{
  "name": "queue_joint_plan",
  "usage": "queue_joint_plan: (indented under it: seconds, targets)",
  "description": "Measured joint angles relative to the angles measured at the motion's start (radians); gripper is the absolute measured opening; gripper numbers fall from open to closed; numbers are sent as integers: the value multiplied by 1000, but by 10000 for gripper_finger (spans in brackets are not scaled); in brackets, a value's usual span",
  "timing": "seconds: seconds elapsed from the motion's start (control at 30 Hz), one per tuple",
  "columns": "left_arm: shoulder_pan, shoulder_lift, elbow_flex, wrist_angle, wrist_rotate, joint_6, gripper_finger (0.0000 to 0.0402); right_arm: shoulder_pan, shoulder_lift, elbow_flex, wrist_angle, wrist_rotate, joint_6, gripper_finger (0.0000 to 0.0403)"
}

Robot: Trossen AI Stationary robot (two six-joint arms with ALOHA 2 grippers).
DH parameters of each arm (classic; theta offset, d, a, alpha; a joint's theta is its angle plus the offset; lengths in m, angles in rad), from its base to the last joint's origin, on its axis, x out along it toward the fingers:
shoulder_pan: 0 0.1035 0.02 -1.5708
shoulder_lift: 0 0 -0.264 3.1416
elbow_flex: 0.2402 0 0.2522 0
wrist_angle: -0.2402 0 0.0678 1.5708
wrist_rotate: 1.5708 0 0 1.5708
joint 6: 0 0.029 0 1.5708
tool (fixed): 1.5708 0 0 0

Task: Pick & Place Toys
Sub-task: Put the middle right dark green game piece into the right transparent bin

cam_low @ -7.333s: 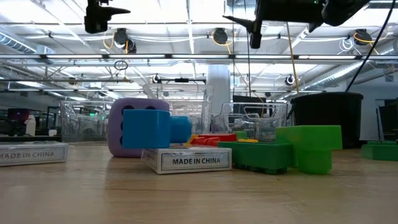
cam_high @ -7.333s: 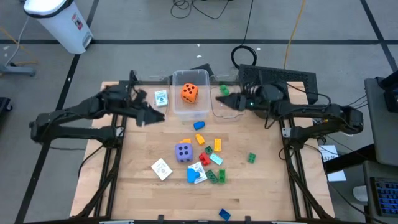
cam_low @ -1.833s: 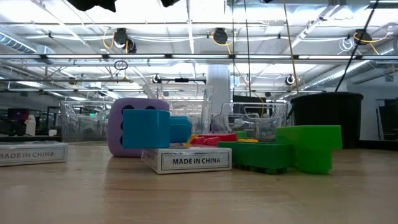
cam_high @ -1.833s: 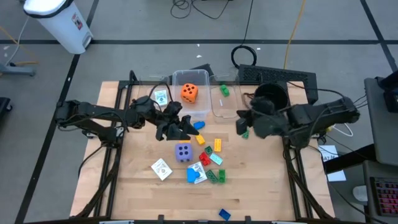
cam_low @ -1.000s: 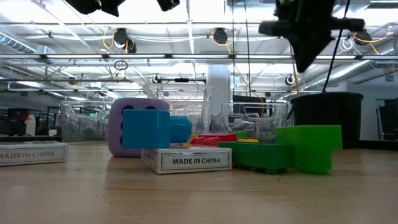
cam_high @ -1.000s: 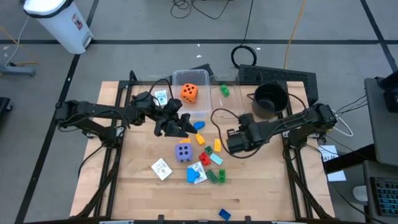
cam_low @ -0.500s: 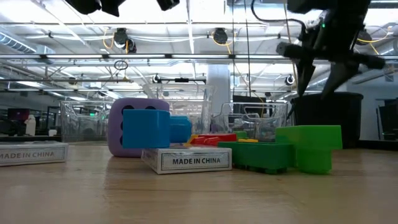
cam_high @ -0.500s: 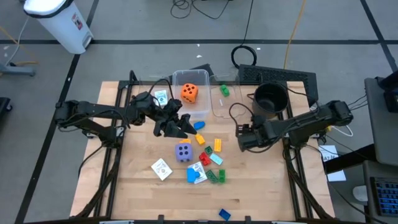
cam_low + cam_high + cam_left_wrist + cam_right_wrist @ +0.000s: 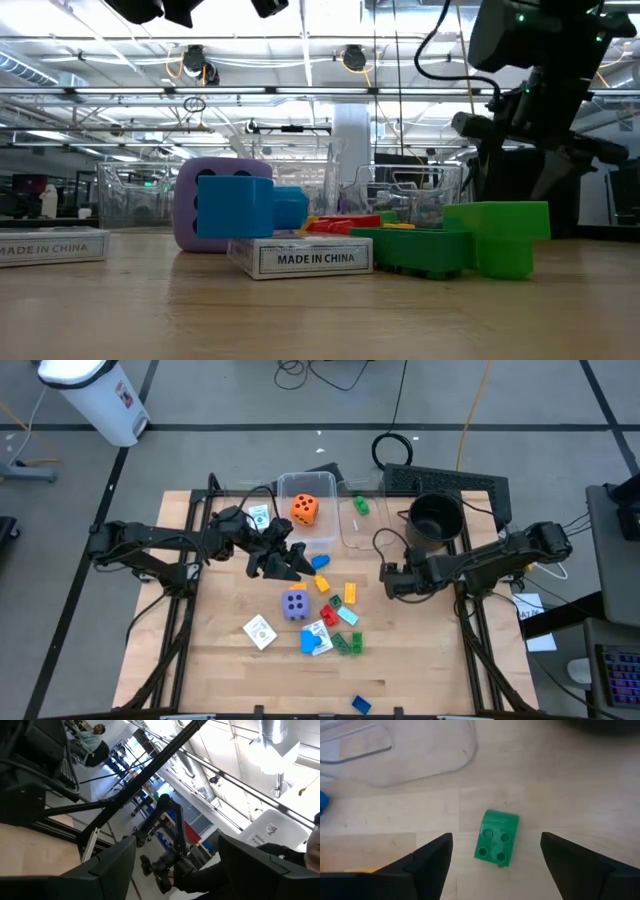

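Note:
A small green brick [image 9: 496, 837] lies flat on the wooden table, studs up, in the right wrist view. My right gripper [image 9: 386, 579] is open above it, one finger [image 9: 432, 862] on either side, touching nothing. My left gripper [image 9: 291, 564] is open and empty, held above the table beside a blue brick [image 9: 320, 561] and tipped up toward the room. An orange die [image 9: 305, 508] sits in a clear bin [image 9: 284, 486]. A purple die [image 9: 295, 604], several coloured bricks [image 9: 342, 618] and a white card pack [image 9: 260, 631] lie mid-table.
A second clear bin [image 9: 352, 530] with a green brick [image 9: 361, 506] stands at the back, a black pot [image 9: 435, 518] to its right. Another card pack [image 9: 259, 517] lies left of the bins. A blue brick [image 9: 361, 705] lies near the front edge.
My right gripper has gone a little toward the table's right edge and down toward the table, closing and opening again on the way. My left gripper has moved toward the middle of the table and up a little.

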Motion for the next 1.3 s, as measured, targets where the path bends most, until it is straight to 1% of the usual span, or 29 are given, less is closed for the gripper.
queue_joint_plan:
  seconds: [0.1,0.27,0.43,0.63,0.77,0.83,0.93,1.07,1.2,1.3]
  targets:
    - [0,0,0,0,3,-6,280,-18,2,-17,31,-9,-21,291]
    - [0,0,0,0,3,-8,280,-50,24,-44,150,-59,-99,286]
    - [0,0,0,0,4,-18,280,-62,56,-46,145,-100,-118,286]
    - [0,0,0,-1,4,-19,280,-66,93,-46,147,-117,-104,285]
    - [0,0,0,-1,4,-20,280,-73,125,-46,150,-160,-99,278]
    - [0,0,0,-1,4,-21,280,-73,134,-46,149,-168,-93,268]
    - [0,0,0,-1,5,-21,280,-73,138,-46,146,-164,-84,241]
    - [0,0,0,-1,6,-24,280,-73,138,-46,140,-155,-85,189]
    - [0,0,0,-1,6,-24,280,-73,138,-46,134,-152,-126,140]
    - [0,0,0,-2,6,-24,280,-73,130,-46,131,-152,-164,137]
